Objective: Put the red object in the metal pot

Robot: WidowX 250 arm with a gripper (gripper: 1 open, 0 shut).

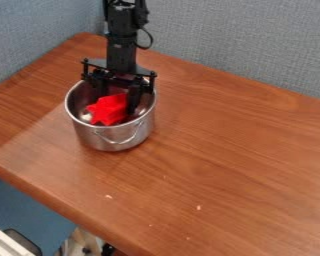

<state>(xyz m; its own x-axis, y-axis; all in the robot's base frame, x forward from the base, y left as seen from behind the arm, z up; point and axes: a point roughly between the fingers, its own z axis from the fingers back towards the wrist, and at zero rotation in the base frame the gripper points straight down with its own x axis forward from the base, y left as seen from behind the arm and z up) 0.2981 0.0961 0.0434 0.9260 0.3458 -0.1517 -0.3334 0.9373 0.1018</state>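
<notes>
The metal pot (109, 135) stands on the left part of the wooden table, its loop handle toward the front. The red object (109, 108) lies inside the pot, tilted against the bottom. My gripper (119, 98) hangs pointing down over the pot's mouth. Its black fingers (87, 84) are spread wide, reaching down inside the pot by the red object. No gap shows between the right finger and the red object, so it is unclear whether the jaws grip it.
The brown wooden table (230, 160) runs to the right and front of the pot. A blue-grey wall (243, 40) stands behind it. The table's front edge (69, 215) drops off at the lower left.
</notes>
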